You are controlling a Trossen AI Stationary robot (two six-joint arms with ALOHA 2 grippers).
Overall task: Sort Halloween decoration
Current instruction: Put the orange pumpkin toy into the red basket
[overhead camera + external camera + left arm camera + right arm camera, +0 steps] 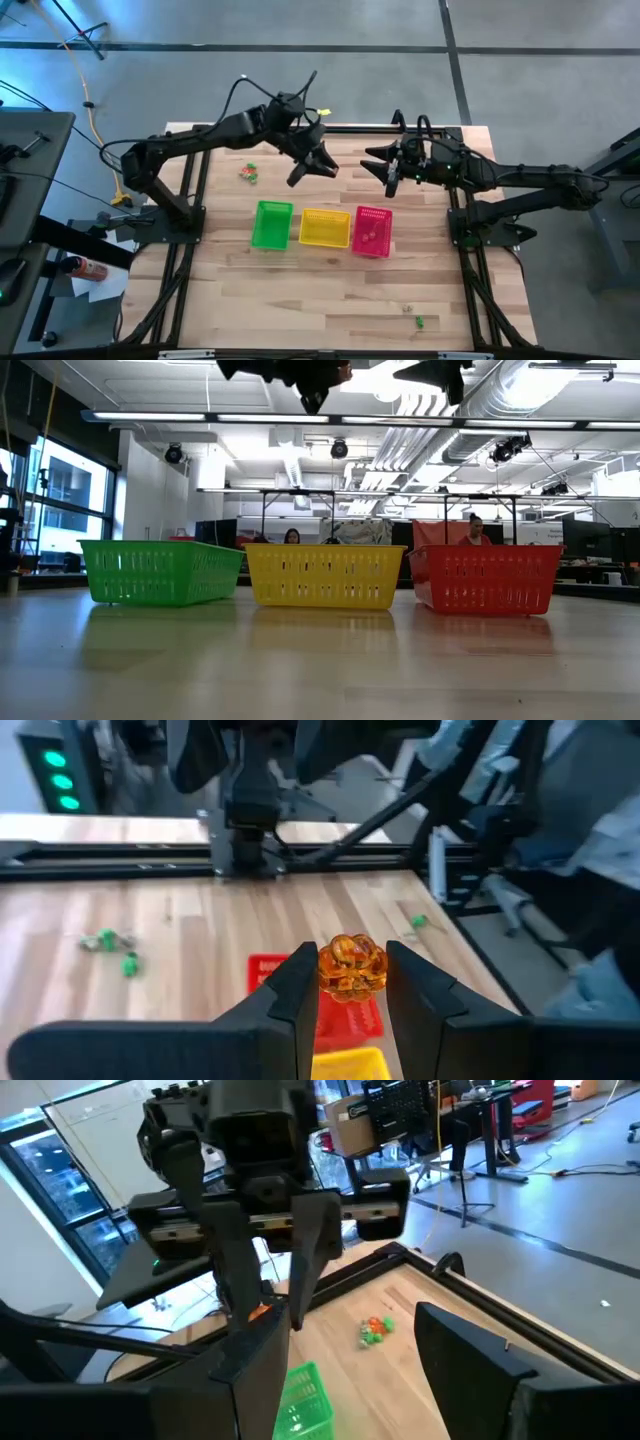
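Observation:
A see-through orange pumpkin trinket (351,966) sits between the fingers of my left gripper (318,160), which hangs high above the table behind the yellow basket (324,228). My right gripper (383,165) hovers open and holds nothing, behind the pink basket (372,231), facing the left one. A small heap of orange and green trinkets (248,174) lies on the table behind the green basket (272,224). One green trinket (419,321) lies near the table's front edge. My left gripper pinches the orange pumpkin trinket by its two opposite sides (325,970) between its two fingertips (300,982). The fingers slant a little downward, coming from the table's far left. The trinket is lifted clear, high above the table and the baskets.
The three baskets stand side by side in a row across the table's middle, green, yellow, pink from left to right. Dark frame rails (190,190) run along the table's left and right sides. Bare wood lies in front of the baskets.

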